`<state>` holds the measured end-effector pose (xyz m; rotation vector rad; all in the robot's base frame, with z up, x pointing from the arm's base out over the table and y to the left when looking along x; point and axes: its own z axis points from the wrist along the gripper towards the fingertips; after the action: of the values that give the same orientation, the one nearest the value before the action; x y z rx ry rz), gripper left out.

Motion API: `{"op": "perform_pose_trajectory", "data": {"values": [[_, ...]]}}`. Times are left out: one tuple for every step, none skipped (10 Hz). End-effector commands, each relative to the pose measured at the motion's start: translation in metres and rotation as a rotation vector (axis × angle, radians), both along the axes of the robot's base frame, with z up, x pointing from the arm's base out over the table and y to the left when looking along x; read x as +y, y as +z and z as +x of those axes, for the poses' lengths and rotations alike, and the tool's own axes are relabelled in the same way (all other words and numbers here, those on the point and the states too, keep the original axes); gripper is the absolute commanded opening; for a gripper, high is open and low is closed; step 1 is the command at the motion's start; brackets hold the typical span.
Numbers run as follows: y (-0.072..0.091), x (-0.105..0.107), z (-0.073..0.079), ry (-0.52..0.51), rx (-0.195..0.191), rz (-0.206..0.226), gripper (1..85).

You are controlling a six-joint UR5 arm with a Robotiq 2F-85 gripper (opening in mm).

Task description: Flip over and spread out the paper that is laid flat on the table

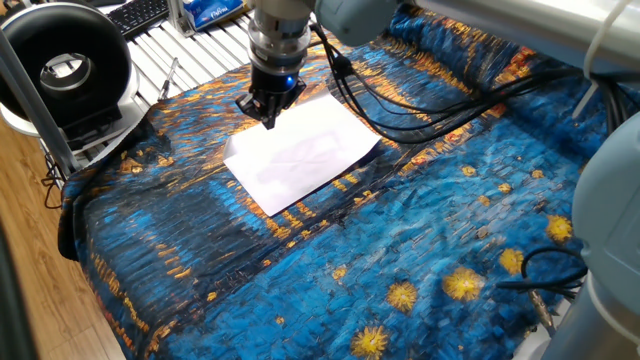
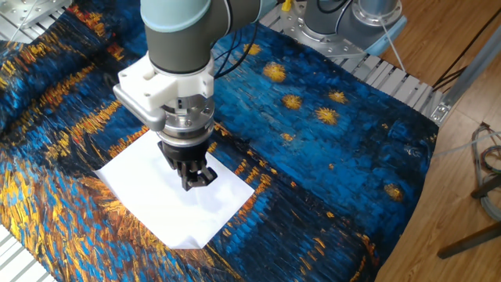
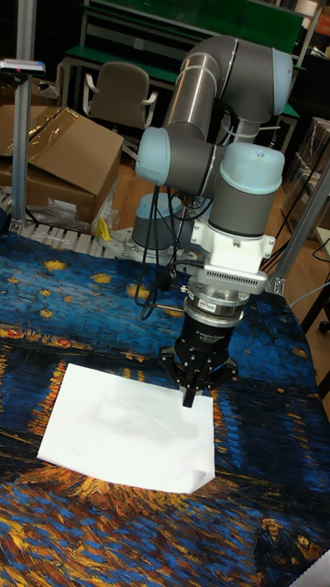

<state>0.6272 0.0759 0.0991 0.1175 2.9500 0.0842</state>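
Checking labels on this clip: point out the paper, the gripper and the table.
paper (image 1: 300,158): one fixed view, middle of the white sheet.
gripper (image 3: 188,397): tall fixed view, fingertips at the sheet's corner.
table (image 2: 329,168): the other fixed view, bare blue cloth right of the sheet.

A wooden floor (image 2: 462,157) lies beside the bench. Behind it stand a padded chair (image 3: 117,94), an open cardboard box (image 3: 60,156) and green shelving (image 3: 183,23). A round black fan (image 1: 68,68) sits near a keyboard (image 1: 140,14).
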Motion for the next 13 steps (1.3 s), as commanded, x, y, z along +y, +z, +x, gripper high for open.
{"op": "perform_pose_trajectory", "data": {"values": [[0.0, -0.001, 0.0, 0.008, -0.001, 0.003, 1.0], [0.0, 0.0, 0.0, 0.008, -0.002, 0.003, 1.0], [0.0, -0.001, 0.0, 0.008, -0.002, 0.002, 1.0], [0.0, -0.001, 0.001, 0.009, -0.004, 0.001, 1.0], [-0.001, -0.002, -0.002, 0.014, 0.005, -0.004, 1.0], [-0.002, -0.002, -0.009, 0.011, 0.036, -0.004, 1.0], [-0.004, -0.004, -0.019, -0.001, 0.073, -0.008, 1.0], [-0.004, -0.002, -0.027, -0.021, 0.106, 0.001, 1.0], [-0.005, 0.001, -0.034, -0.025, 0.131, 0.015, 1.0], [-0.004, 0.004, -0.028, -0.032, 0.109, 0.028, 1.0], [-0.005, -0.015, -0.028, -0.025, 0.107, -0.048, 1.0], [-0.005, -0.019, -0.034, -0.035, 0.132, -0.064, 1.0], [-0.005, -0.014, -0.029, -0.035, 0.114, -0.042, 1.0]]}}
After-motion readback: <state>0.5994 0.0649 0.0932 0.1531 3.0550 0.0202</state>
